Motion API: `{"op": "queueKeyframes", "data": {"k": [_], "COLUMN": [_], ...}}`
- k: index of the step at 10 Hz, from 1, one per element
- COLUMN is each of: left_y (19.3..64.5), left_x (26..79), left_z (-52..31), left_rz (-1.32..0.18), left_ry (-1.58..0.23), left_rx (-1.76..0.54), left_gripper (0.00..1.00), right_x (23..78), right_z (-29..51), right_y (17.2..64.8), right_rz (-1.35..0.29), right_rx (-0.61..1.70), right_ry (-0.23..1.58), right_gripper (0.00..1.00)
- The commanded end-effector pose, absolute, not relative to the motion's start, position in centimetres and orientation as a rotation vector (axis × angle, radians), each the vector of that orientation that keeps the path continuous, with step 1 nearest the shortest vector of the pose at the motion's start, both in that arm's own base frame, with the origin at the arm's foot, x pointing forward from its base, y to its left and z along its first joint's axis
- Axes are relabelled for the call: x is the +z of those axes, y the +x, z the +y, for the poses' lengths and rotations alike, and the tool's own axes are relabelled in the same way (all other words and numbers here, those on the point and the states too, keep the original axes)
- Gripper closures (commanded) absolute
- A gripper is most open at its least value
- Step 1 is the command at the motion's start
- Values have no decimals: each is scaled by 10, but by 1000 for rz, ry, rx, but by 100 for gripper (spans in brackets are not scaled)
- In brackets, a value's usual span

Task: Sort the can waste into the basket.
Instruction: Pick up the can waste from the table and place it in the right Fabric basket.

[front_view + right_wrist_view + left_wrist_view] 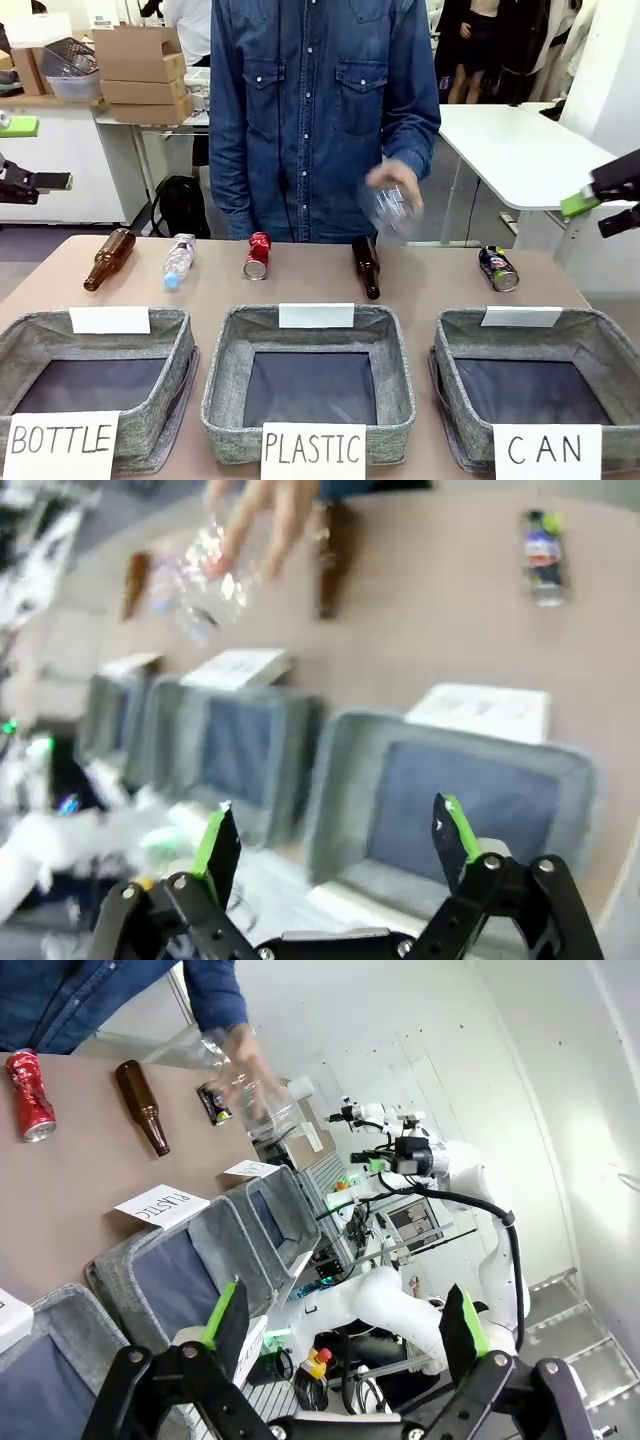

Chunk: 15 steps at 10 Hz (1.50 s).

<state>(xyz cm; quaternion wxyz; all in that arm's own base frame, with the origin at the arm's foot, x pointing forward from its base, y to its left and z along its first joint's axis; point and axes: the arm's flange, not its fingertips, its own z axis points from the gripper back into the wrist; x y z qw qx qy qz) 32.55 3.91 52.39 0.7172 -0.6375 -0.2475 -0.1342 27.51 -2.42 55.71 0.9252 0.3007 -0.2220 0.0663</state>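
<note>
Gaping wide and gripping nothing, the left pincer (345, 1310) and right pincer (335, 825) hang beside the table (430, 290).

I see the red can (258, 255) and the dark can (498, 268) lying along the far edge of the surface (420, 295), in a row with a brown bottle (109, 259), a plastic bottle (179, 260) and a second brown bottle (366, 267). The CAN basket (600, 345) sits at the near right corner. The person's hand (392, 182) holds a blurred clear bottle (392, 214) above the far edge. The left claw (30, 155) and the right claw (600, 212) hang wide apart at the sides, jaws spread.
</note>
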Motion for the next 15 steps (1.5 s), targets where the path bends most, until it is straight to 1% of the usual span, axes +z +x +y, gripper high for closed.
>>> {"op": "queueKeyframes", "data": {"k": [1,3,4,5,6,8,9,11,12,13,14,15], "left_y": [328,328,328,328,328,328,328,328,328,328,328,328], "left_x": [525,525,525,525,525,525,525,525,525,525,525,525], "left_z": [38,38,38,38,38,38,38,38,38,38,38,38], "left_rz": [-570,-570,-570,-570,-570,-570,-570,-570,-570,-570,-570,-570], "left_ry": [-1427,-1427,-1427,-1427,-1427,-1427,-1427,-1427,-1427,-1427,-1427,-1427], "left_rx": [-316,-316,-316,-316,-316,-316,-316,-316,-316,-316,-316,-316], "left_gripper": [0,0,0,0,0,0,0,0,0,0,0,0], "right_x": [568,585,588,586,579,552,533,492,462,432,407,409], "right_z": [-38,-44,-39,-36,-27,-15,-17,-19,-20,-18,-21,-19], "right_y": [247,211,216,227,250,306,337,383,409,427,443,440], "right_rz": [-308,-401,-446,-512,-591,-578,-612,-608,-612,-566,-533,-355], "right_rx": [378,352,335,271,113,-12,-28,-45,-101,-121,-135,-189], "right_ry": [978,844,818,800,652,432,380,319,243,244,288,353], "right_gripper": [0,0,0,0,0,0,0,0,0,0,0,0]}}
